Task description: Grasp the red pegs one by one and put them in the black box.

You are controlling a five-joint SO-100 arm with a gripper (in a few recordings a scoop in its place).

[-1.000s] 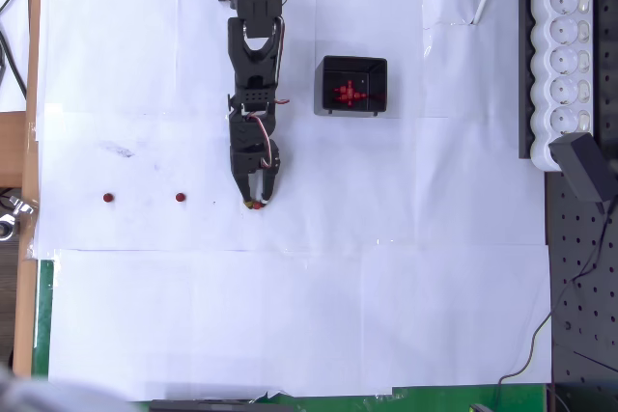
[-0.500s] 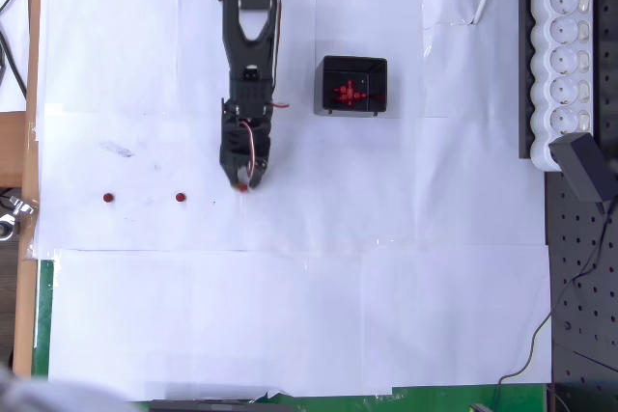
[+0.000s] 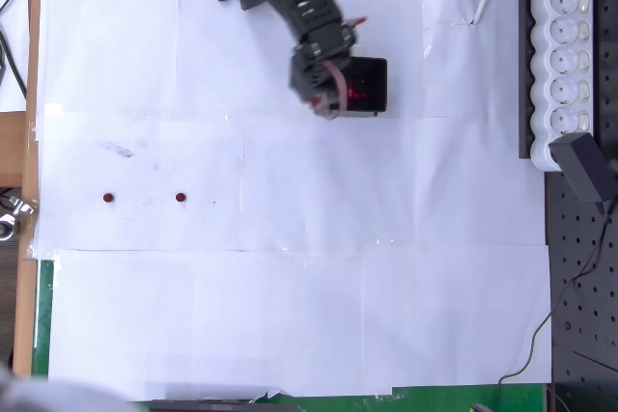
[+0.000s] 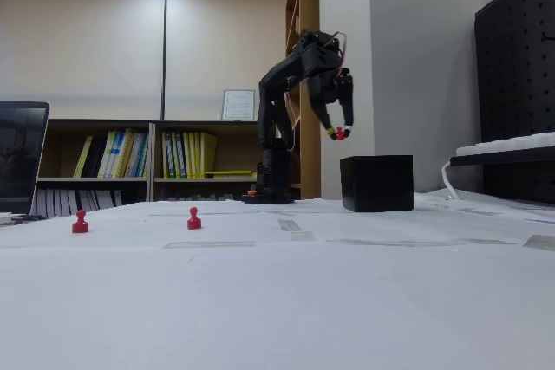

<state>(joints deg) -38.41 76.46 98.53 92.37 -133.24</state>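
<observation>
Overhead view: the black two-finger gripper (image 3: 328, 103), pinching a small red peg (image 4: 340, 133), is hanging above the left rim of the small glossy black open-topped box (image 3: 377, 84), which is holding several red pegs (image 3: 359, 94), while two more red pegs (image 3: 181, 198) are lying well apart on the white paper-covered table (image 3: 386, 287).

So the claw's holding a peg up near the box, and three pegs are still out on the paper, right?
Not three: two pegs remain on the paper, as the overhead view shows. The rest holds: the claw grips a red peg above the box.
</observation>
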